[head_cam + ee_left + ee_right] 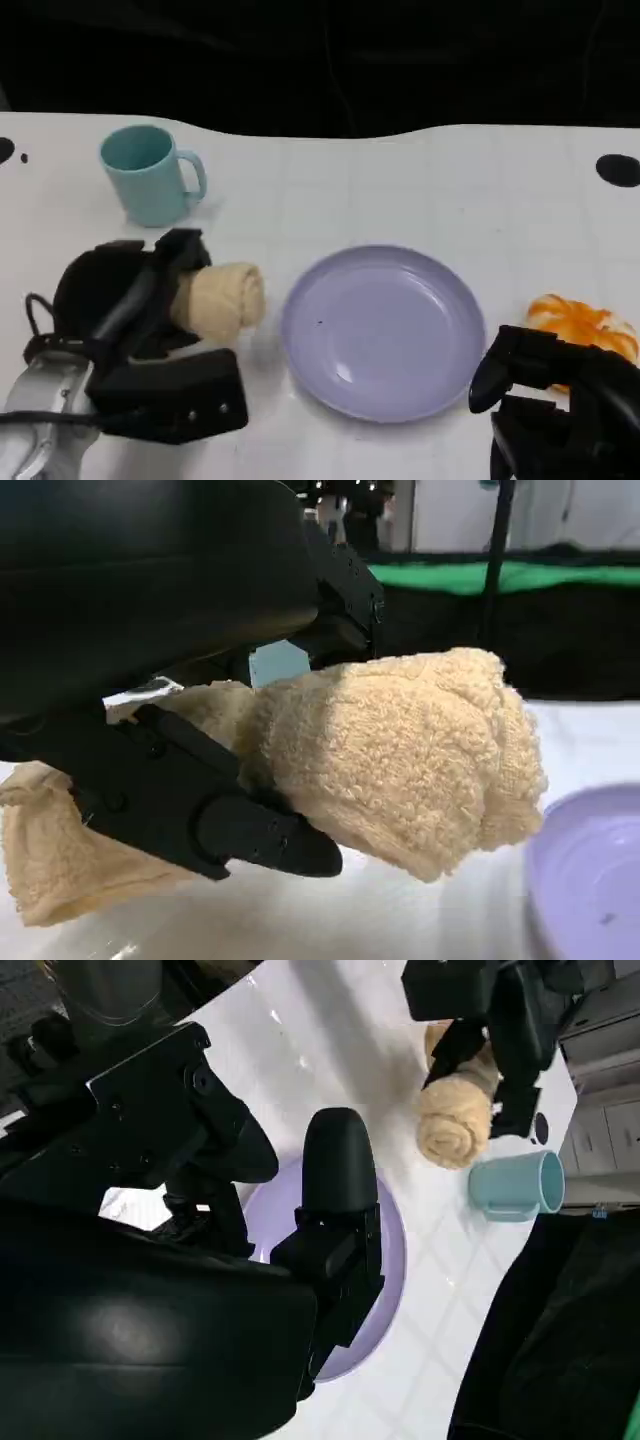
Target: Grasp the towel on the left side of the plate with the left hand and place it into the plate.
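White table [400, 180], faintly gridded with pale lines, two black round marks at far left and far right edges. Lavender plate [385, 335], plain, glossy, one tiny dark speck left of centre. Beige towel [222, 298], terry-textured, uniform in colour. Light teal mug [150, 175], plain, far left. Orange thing [583, 325] at near right, streaked with white. Black left hand [150, 295], matte, on a silver forearm [40, 410]. Black right hand [560, 400], slightly glossy. Black backdrop [320, 55] beyond the far edge. In the left wrist view, a green strip [500, 575] above the black.
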You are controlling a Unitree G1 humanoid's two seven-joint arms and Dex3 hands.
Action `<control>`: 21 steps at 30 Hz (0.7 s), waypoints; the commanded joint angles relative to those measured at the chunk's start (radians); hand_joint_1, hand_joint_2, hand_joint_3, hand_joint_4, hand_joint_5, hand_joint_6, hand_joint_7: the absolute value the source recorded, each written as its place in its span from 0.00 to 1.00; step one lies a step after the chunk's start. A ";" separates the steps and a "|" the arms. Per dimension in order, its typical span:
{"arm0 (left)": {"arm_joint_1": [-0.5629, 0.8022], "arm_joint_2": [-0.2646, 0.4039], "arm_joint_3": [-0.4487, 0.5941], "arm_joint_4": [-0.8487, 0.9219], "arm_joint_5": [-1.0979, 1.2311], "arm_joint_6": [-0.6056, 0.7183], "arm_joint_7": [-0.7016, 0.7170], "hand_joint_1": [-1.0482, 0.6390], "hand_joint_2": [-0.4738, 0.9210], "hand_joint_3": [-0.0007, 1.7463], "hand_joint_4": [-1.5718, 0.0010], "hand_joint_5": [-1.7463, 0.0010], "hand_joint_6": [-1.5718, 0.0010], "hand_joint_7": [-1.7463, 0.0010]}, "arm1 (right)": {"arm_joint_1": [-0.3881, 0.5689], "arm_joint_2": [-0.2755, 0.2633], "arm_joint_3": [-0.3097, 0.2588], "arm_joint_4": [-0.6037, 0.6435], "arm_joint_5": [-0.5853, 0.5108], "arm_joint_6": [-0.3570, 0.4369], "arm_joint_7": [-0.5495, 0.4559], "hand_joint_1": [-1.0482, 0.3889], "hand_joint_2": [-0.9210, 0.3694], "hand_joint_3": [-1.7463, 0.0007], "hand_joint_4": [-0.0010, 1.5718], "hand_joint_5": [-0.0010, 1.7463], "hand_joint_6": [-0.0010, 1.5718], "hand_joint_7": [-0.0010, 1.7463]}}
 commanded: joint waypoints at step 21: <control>-0.127 -0.285 -0.157 -0.151 0.020 0.175 -0.258 0.49 0.67 0.63 0.41 0.00 0.54 0.08 | 0.022 0.002 0.007 -0.018 -0.008 -0.016 -0.014 0.70 0.30 0.28 0.47 1.00 0.40 0.91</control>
